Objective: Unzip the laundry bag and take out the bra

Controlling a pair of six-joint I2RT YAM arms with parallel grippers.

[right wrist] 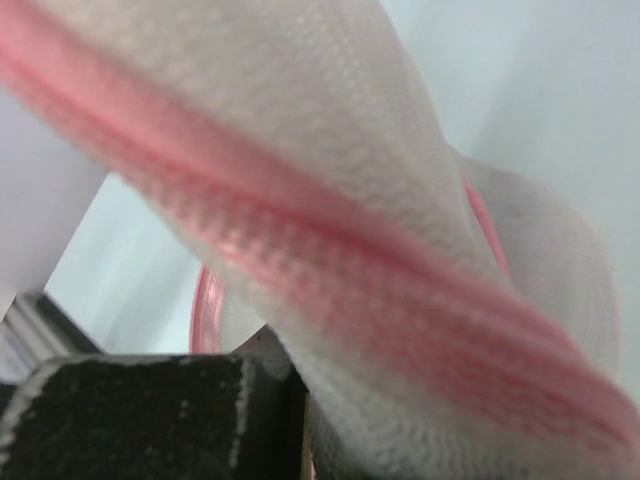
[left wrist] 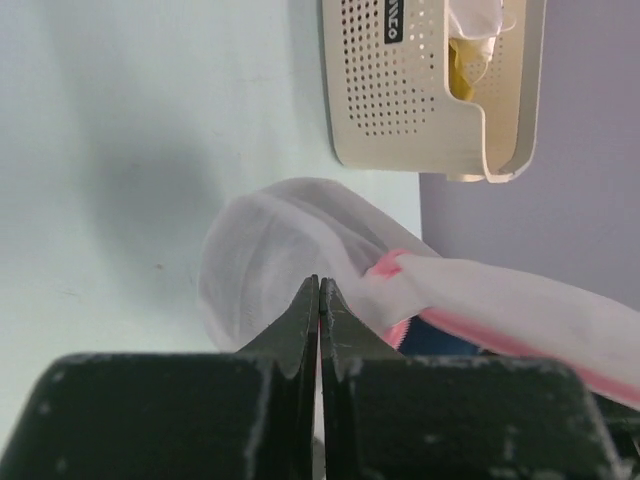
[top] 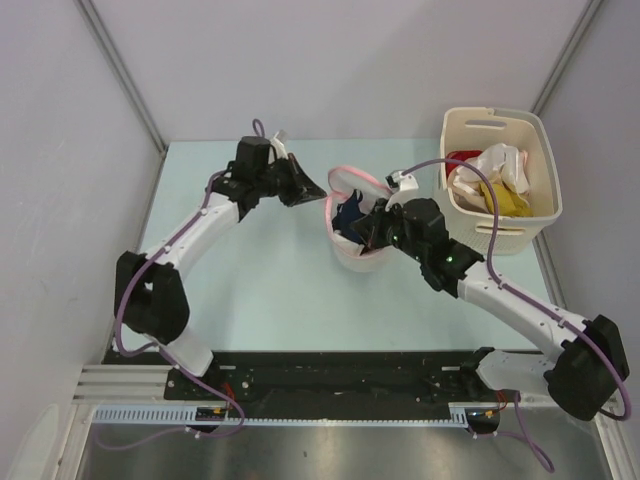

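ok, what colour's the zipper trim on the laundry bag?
Pink zipper trim on the white mesh laundry bag; clearest in the right wrist view.

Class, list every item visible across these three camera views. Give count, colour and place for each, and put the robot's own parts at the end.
laundry bag: one, white mesh with pink zipper trim, centre of the table, mouth open
bra: one, dark navy, showing inside the bag's mouth
basket: one, cream, perforated walls, far right of the table
clothes: a heap, white, yellow and red, inside the basket
table: one, pale blue-green, under everything
left gripper: one, black, shut on the bag's left edge
right gripper: one, black, at the bag's mouth from the right, shut
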